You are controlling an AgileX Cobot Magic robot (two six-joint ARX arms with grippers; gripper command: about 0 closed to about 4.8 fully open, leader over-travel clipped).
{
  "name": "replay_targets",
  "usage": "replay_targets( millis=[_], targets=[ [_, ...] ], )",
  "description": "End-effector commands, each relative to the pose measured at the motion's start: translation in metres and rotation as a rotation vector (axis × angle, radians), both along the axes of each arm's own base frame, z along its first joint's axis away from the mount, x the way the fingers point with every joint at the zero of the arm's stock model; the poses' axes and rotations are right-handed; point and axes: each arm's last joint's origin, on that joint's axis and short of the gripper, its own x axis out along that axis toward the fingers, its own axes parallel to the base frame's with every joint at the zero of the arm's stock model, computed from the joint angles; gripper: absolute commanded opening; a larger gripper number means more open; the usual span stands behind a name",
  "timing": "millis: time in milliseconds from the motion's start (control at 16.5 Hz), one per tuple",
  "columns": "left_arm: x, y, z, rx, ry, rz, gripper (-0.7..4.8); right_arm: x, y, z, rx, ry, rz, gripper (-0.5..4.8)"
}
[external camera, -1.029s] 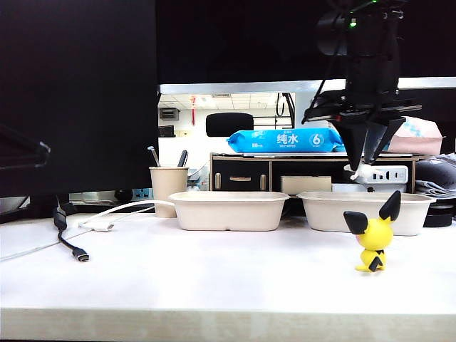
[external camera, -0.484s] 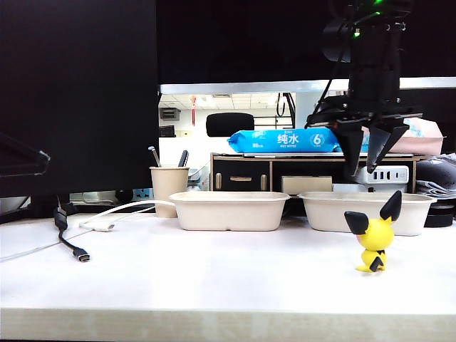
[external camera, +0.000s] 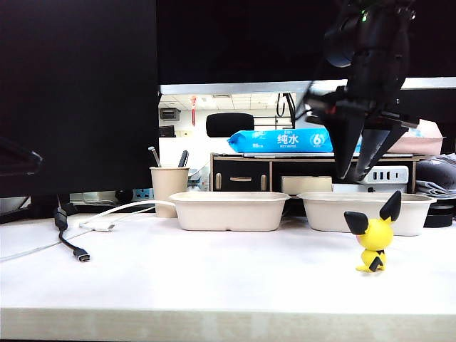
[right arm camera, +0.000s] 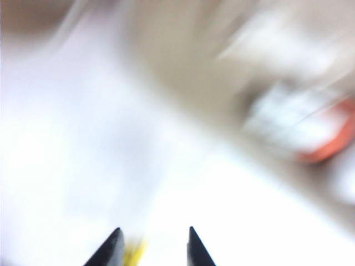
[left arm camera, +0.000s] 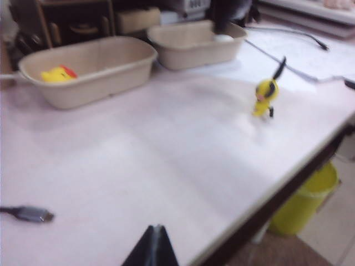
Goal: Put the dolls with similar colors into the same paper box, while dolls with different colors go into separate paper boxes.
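Dolls: the yellow black-eared creature (external camera: pixel 374 239) stands on the bench (external camera: pixel 214 278) in front of the right paper box (external camera: pixel 365 211); the yellow duck (left arm camera: pixel 58 73) lies in the left paper box (external camera: pixel 228 209). Above the right box hangs the right tool (external camera: pixel 362 171), parted, holding nothing. The left tool (left arm camera: pixel 154 246) shows only a dark tip; it is shut.
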Motion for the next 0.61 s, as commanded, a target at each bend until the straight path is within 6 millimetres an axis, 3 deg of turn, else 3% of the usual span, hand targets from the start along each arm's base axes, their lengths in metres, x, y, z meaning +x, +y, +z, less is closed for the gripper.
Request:
replay_targets(
  millis=[61, 303, 424, 484, 605],
  targets=[
    [0.001, 0.003, 0.004, -0.032, -0.031, 0.027, -0.05, -0.017, 0.005, 0.006, -0.015, 0.085, 0.119, 1.49],
    [0.007, 0.011, 0.006, -0.044, -0.046, 0.117, -0.05, -0.033, 0.006, 0.02, 0.015, 0.109, 0.2, 2.01],
    [0.008, 0.013, 0.006, -0.05, -0.054, 0.139, -0.05, -0.042, 0.013, 0.028, 0.073, 0.095, 0.282, 3.9],
    [0.008, 0.013, 0.007, -0.052, -0.056, 0.147, -0.05, -0.045, 0.013, 0.033, 0.088, 0.083, 0.288, 4.33],
    [0.009, 0.015, 0.007, -0.052, -0.057, 0.169, -0.05, -0.059, 0.031, 0.038, 0.074, 0.066, 0.372, 4.33]
  ],
)
